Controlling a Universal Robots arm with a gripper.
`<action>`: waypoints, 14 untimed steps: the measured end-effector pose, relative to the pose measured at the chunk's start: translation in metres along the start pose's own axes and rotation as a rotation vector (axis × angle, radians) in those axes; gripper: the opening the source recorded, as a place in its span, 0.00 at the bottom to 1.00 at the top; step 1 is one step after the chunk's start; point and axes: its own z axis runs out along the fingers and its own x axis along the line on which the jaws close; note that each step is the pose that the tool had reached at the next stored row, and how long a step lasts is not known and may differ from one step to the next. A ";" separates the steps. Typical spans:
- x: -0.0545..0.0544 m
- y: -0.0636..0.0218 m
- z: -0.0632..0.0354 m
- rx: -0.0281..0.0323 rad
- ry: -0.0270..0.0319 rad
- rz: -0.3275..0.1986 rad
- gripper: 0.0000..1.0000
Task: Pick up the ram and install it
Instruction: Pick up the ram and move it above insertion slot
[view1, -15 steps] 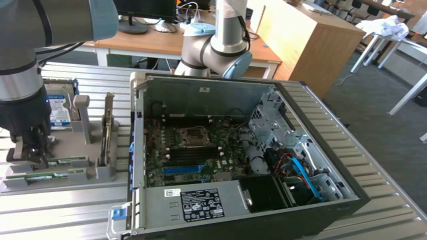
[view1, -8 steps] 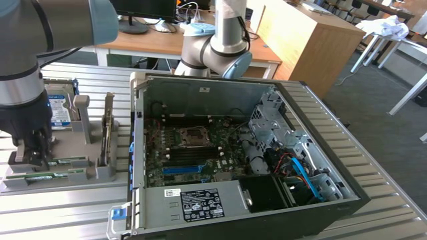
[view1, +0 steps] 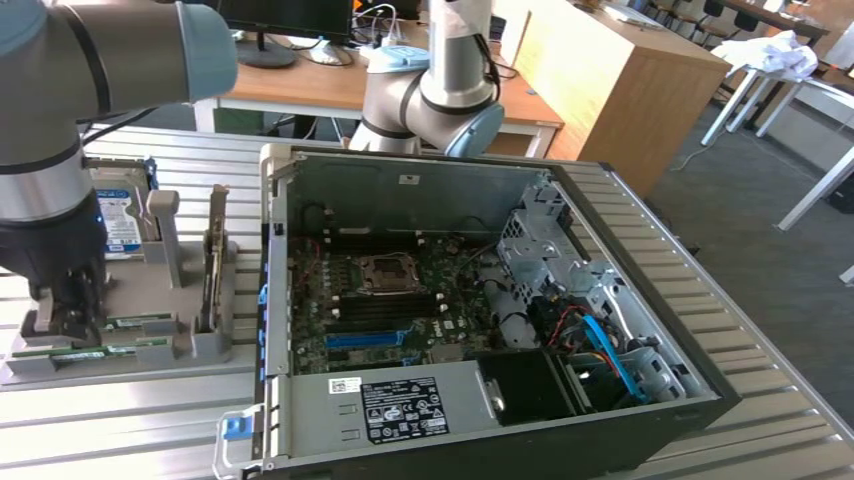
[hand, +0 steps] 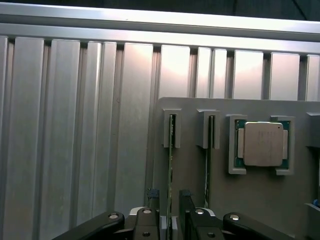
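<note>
The ram (hand: 170, 150) is a thin green stick standing on edge in a slot of the grey holder (hand: 192, 165). My gripper (hand: 170, 207) is open and low over it, with one dark finger (hand: 152, 200) on each side of the stick and a small gap to each. In the exterior view the gripper (view1: 60, 312) reaches down onto the holder (view1: 200, 345) at that view's left, by the green sticks (view1: 134, 322). A second green stick (hand: 208, 160) stands in the neighbouring slot.
A square silver processor chip (hand: 262, 144) lies in a pocket of the holder beside the sticks. A blue-labelled hard drive (view1: 123, 225) stands behind the arm. The open computer case (view1: 641, 330) with its motherboard (view1: 387, 300) lies to the exterior view's right on the ribbed metal table (view1: 120, 430).
</note>
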 end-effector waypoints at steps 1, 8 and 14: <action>0.000 0.0000 0.0011 0.0000 0.0000 0.000 0.30; 0.000 -0.0002 0.0085 0.0000 0.0000 0.000 0.30; 0.000 -0.0002 0.0133 -0.0001 0.0000 0.000 0.30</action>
